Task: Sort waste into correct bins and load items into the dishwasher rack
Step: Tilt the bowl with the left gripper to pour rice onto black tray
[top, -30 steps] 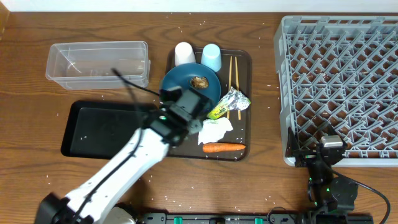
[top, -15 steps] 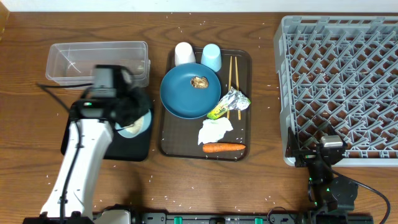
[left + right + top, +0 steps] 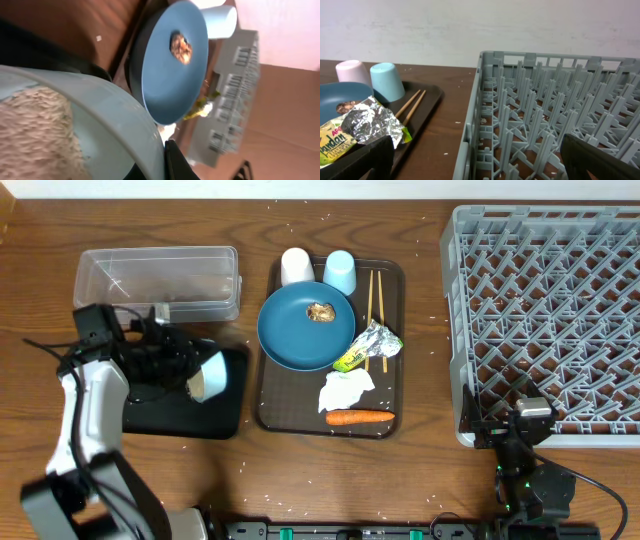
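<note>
Light blue bowl (image 3: pixel 213 373) clamped at rim by left hand (image 3: pixel 188 373), tilted; rice (image 3: pixel 35 130) may be spilled past black tray (image 3: pixel 160 415) edge beneath hand.

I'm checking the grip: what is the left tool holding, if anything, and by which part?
The light blue bowl, pinched at its rim by the left tool.

Lettering, one entry: foil wrapper (image 3: pixel 364 129), right wrist view. On its yellow-green panel we read dark letters "andan", with the start of the word cut off at the picture's left edge. We cannot make out the small red mark above it. Overhead, the same print is too small for us to read
</note>
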You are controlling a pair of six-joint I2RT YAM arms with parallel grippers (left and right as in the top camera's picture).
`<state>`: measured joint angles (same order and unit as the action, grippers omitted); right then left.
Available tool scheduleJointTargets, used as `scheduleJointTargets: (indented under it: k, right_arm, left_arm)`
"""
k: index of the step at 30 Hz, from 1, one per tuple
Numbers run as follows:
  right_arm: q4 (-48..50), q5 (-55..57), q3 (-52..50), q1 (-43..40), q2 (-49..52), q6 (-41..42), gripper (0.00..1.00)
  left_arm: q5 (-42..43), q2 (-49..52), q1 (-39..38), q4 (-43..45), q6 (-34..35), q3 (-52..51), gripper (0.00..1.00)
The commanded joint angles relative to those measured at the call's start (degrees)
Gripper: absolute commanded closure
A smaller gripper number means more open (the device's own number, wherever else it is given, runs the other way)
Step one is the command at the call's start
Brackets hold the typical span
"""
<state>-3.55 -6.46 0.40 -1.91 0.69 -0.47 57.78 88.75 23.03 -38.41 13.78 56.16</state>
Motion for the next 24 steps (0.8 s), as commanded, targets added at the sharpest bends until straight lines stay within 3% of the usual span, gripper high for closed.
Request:
scheduleJointTargets:
  k: [1, 9, 16, 24]
  right_arm:
    - [-0.17, 0.22, -0.09, 0.85, -0.35, -0.02, 0.01]
    - [-0.17, 0.22, -0.09, 0.85, -0.35, -0.02, 0.01]
    - [-0.17, 0.22, -0.09, 0.85, -0.35, -0.02, 0.01]
    - [-0.17, 0.22, -0.09, 0.85, -0.35, -0.02, 0.01]
  left_arm:
    - [11.96, 3.13, 2.19, 0.02, -6.23, -0.98, 0.94]
    - [25.79, 6.64, 4.09, 0.00, -14.56, -2.43, 0.94]
    - [26.23, 7.17, 5.51, 0.13, -15.28, -3.82, 0.94]
    - [32.30, 7.17, 14.12, -0.04, -12.17, -3.82, 0.94]
